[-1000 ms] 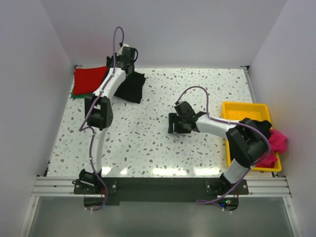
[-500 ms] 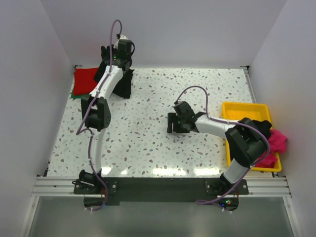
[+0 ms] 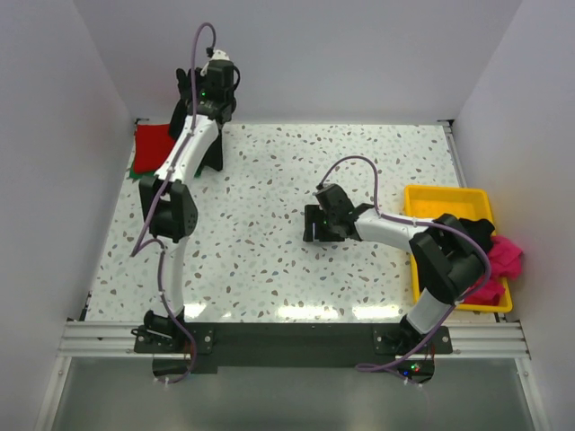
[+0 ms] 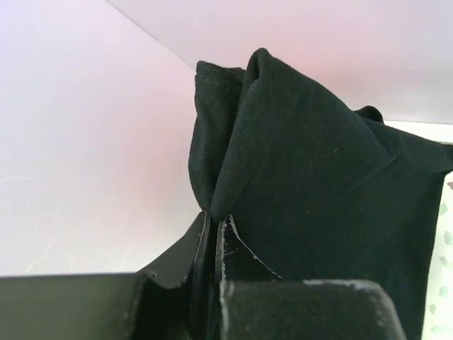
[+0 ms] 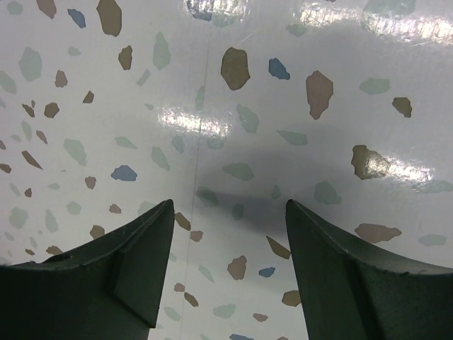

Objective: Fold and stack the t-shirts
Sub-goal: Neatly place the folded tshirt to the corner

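My left gripper (image 3: 199, 112) is raised at the table's far left corner, shut on a fold of a black t-shirt (image 3: 214, 154) that hangs down from it. In the left wrist view the black t-shirt (image 4: 311, 177) bunches up from the shut left gripper (image 4: 212, 216). Just left of it a folded red t-shirt (image 3: 151, 144) lies on a green one (image 3: 133, 171). My right gripper (image 3: 314, 224) hovers low over mid-table. In the right wrist view the right gripper (image 5: 230, 209) is open, with only bare table between its fingers.
A yellow tray (image 3: 438, 199) stands at the right edge, holding a pink t-shirt (image 3: 505, 259) and a black one (image 3: 482, 230). White walls close in the back and both sides. The speckled tabletop (image 3: 269, 242) lies between the arms.
The left arm has swung left and back, lifting the black t-shirt off the table toward the red one. The right arm has barely moved.
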Controlling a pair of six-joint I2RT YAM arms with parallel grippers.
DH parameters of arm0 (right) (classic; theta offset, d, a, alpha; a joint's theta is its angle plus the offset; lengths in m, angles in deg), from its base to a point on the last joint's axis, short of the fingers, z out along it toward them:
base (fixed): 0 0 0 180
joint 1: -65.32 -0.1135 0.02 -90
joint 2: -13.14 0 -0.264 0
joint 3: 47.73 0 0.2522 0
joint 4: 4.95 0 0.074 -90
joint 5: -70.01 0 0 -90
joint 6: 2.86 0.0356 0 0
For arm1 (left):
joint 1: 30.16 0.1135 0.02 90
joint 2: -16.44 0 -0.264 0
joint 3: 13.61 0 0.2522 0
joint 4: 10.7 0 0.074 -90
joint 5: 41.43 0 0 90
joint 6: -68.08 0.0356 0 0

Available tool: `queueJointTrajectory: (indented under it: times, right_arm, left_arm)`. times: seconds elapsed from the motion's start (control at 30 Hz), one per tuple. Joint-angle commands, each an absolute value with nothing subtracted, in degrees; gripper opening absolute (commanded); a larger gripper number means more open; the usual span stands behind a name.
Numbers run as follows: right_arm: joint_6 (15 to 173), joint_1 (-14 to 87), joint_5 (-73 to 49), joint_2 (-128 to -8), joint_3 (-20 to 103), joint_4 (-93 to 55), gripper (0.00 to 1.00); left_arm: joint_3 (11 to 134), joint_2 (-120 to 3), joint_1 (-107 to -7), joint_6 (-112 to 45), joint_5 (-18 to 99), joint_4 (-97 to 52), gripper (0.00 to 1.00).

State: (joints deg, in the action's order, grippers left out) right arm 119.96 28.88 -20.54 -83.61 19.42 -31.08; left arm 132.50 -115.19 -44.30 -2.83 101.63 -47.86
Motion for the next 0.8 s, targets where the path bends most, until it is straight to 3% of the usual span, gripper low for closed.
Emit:
queueJointTrajectory:
  times: [0.0, 0.77]
  right_arm:
    - [120.5, 28.1, -20.3, -87.5, 17.4, -34.2, 0.68]
    - [120.4, 27.8, -21.6, -87.1, 17.9, -35.9, 0.68]
  left_arm:
    - [134.4, -108.5, -43.8, -2.1, 101.7, -43.7, 0.0]
    - [130.2, -106.5, -41.3, -0.9, 100.4, -41.0, 0.0]
